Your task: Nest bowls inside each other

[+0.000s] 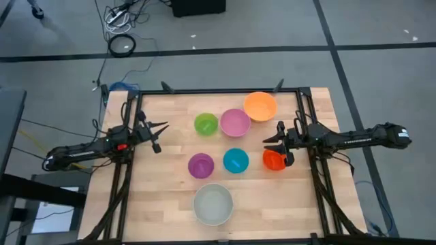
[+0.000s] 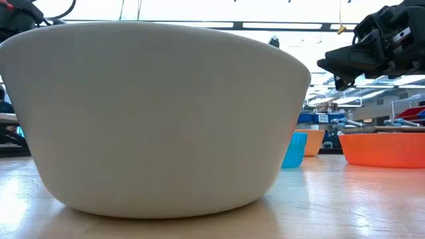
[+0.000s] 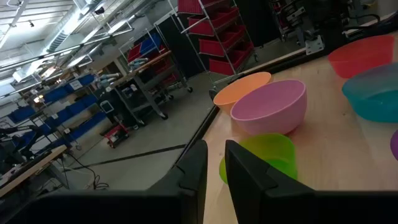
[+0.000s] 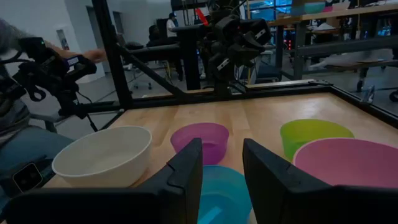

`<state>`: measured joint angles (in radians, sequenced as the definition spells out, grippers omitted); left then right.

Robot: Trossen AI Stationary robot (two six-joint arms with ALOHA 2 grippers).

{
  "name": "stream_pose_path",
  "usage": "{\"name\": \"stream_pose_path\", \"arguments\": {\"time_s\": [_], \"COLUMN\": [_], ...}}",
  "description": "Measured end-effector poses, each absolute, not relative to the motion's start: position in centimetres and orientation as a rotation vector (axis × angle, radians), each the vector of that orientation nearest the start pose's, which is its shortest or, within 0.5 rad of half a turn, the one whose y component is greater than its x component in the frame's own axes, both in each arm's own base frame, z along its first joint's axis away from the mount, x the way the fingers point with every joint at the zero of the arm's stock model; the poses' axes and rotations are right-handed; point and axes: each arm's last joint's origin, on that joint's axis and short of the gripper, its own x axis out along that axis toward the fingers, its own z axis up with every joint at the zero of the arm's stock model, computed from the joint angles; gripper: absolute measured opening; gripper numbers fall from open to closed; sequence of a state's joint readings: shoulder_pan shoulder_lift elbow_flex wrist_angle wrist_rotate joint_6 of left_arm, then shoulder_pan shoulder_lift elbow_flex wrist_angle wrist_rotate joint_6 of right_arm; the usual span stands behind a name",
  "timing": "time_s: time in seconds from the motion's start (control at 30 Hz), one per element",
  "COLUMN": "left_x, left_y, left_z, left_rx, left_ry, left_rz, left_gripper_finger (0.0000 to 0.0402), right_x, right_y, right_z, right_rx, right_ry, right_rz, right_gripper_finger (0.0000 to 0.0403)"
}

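Seven bowls stand separately, each on its base, on the wooden table: orange (image 1: 259, 106), pink (image 1: 235, 122), lime green (image 1: 206, 124), purple (image 1: 201, 165), blue (image 1: 236, 161), red-orange (image 1: 273, 160) and grey-white (image 1: 213, 204), the last near the front edge. My right gripper (image 1: 274, 141) hangs open above the table just beyond the red-orange bowl (image 2: 382, 149), pointing toward the table's left; between its fingers (image 4: 222, 168) the blue and purple bowls show farther off. My left gripper (image 1: 162, 135) waits at the left side, open by a narrow gap (image 3: 216, 168), nothing in it, facing the green bowl (image 3: 267, 155).
A black frame (image 1: 218, 90) borders the table's far edge and both sides. Bare wood lies between the left gripper and the green and purple bowls, and on both sides of the grey-white bowl (image 2: 159, 119). A person (image 4: 18, 93) sits beyond the table's near side.
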<state>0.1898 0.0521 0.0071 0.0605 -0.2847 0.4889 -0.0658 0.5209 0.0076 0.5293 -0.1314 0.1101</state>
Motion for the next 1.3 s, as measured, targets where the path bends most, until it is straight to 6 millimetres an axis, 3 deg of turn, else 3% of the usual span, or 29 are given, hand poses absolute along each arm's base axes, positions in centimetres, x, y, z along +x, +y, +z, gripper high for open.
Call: {"name": "stream_pose_path", "arguments": {"time_s": [0.63, 0.8, 1.0, 1.3], "left_x": [9.6, 9.6, 9.6, 9.6], "left_y": [2.7, 2.7, 2.7, 2.6], "left_z": [16.8, 17.1, 17.3, 17.6], "left_rx": [0.479, 0.586, 0.586, 0.583], "left_ry": [0.101, 0.093, 0.078, 0.033], "left_rz": [0.468, 0.481, 0.486, 0.467], "left_gripper_finger": [0.0065, 0.0065, 0.0065, 0.0065], "right_x": [13.0, 12.9, 12.3, 11.8], "right_y": [-0.5, -0.5, -0.4, -0.4], "right_z": [17.0, 18.5, 20.4, 23.0], "right_rx": [0.068, 0.119, 0.224, 0.143], "right_ry": [-0.029, -0.184, -0.382, -0.558], "right_rz": [0.067, 0.079, 0.117, 0.122], "right_gripper_finger": [0.0105, 0.0105, 0.0105, 0.0105]}}
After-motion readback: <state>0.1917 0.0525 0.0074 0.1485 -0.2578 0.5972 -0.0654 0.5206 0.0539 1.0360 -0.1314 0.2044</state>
